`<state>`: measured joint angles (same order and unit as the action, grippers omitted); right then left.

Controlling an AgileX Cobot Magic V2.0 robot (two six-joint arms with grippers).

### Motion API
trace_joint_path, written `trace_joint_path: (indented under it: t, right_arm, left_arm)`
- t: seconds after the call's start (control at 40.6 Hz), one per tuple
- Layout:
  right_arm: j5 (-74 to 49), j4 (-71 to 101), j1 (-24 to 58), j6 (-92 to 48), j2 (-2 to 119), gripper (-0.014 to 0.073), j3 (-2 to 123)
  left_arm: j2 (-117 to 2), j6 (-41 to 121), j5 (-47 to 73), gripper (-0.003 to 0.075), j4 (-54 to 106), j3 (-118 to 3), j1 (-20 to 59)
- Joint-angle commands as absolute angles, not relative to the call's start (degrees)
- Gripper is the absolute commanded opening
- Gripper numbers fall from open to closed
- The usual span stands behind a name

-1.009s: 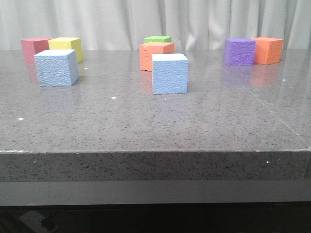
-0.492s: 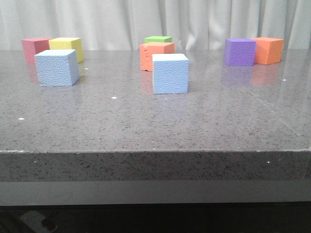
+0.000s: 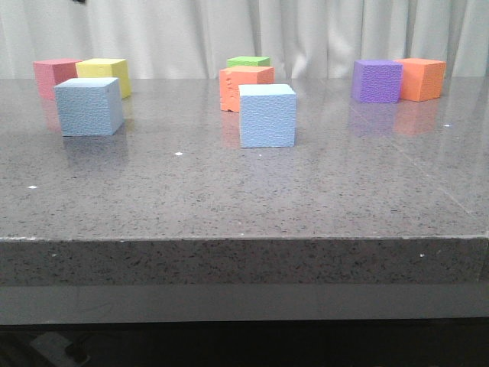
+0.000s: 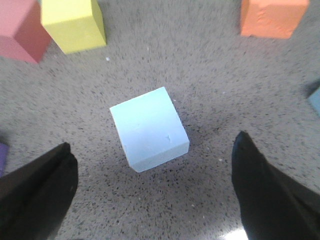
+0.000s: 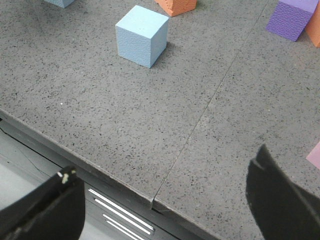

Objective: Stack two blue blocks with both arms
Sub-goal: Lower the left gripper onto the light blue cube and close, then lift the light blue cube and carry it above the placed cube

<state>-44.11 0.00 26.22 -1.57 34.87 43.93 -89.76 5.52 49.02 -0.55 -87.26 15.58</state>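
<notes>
Two pale blue blocks stand apart on the grey table. One is at the left (image 3: pixel 89 106), the other in the middle (image 3: pixel 267 115). Only the tips of my left gripper's fingers show in the front view, at the top left edge. In the left wrist view my left gripper (image 4: pixel 152 197) is open and empty, above the table. The left blue block (image 4: pixel 149 128) lies just ahead of the gap between its fingers (image 4: pixel 40 187), untouched. In the right wrist view my right gripper (image 5: pixel 160 210) is open and empty over the table's front edge. The middle blue block (image 5: pixel 141 36) stands well ahead of it.
A red cube (image 3: pixel 53 74) and a yellow cube (image 3: pixel 107 73) stand behind the left block. An orange cube (image 3: pixel 245 86) and a green cube (image 3: pixel 248 62) stand behind the middle one. A purple cube (image 3: pixel 377 81) and another orange cube (image 3: pixel 421 79) are at the back right.
A shadow has fallen over the left blue block and the table around it. No block has moved.
</notes>
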Motion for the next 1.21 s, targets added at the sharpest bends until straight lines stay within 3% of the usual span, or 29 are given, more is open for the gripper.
trace_joint_path:
  t: [0.0,0.222,0.591,0.665,0.911,1.181]
  right_arm:
    - [-40.3,0.0,25.8,-2.0,34.8,0.0656,45.3]
    - [-40.3,0.0,25.8,-2.0,34.8,0.0656,45.3]
    - [-40.3,0.0,25.8,-2.0,34.8,0.0656,45.3]
    - [-40.3,0.0,25.8,-2.0,34.8,0.0656,45.3]
    - [-40.3,0.0,25.8,-2.0,34.8,0.0656,45.3]
    - [-40.3,0.0,25.8,-2.0,34.8,0.0656,45.3]
  left_arm:
    - [-94.7,0.6,52.1,0.0610,-3.4,-95.5,16.1]
    - [-105.8,-6.2,59.7,0.0610,-5.7,-106.0,16.1]
    - [-112.5,-10.5,60.8,0.0602,-5.6,-107.5,16.1]
    - [-112.7,-10.7,60.5,0.0565,-5.6,-107.5,16.1]
    - [-112.7,-10.2,62.4,0.0332,-5.2,-110.2,16.1]
    - [-112.7,14.1,70.8,0.0314,14.8,-119.6,16.9]
